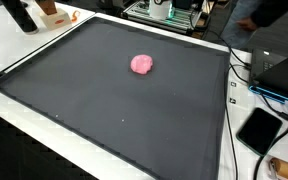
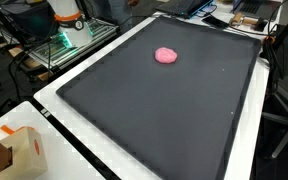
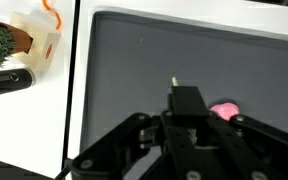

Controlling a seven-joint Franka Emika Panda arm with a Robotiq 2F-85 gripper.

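Observation:
A small pink lump (image 1: 142, 65) (image 2: 166, 55) lies alone on a large dark mat (image 1: 104, 100) (image 2: 164, 110) in both exterior views. In the wrist view my gripper (image 3: 187, 97) fills the lower middle, and its black fingers stand pressed together with a thin pale-tipped thing between them. The pink lump (image 3: 225, 110) shows just to the right of the fingertips, farther off on the mat (image 3: 134, 70), partly hidden by the gripper's linkage. I do not see the gripper in either exterior view.
A white carton with an orange thing and a potted plant by it stands on the white table beside a black object (image 3: 6, 82). A dark phone (image 1: 259, 130), cables and a laptop (image 1: 284, 70) lie off one mat edge. An equipment rack (image 2: 69, 40) stands behind.

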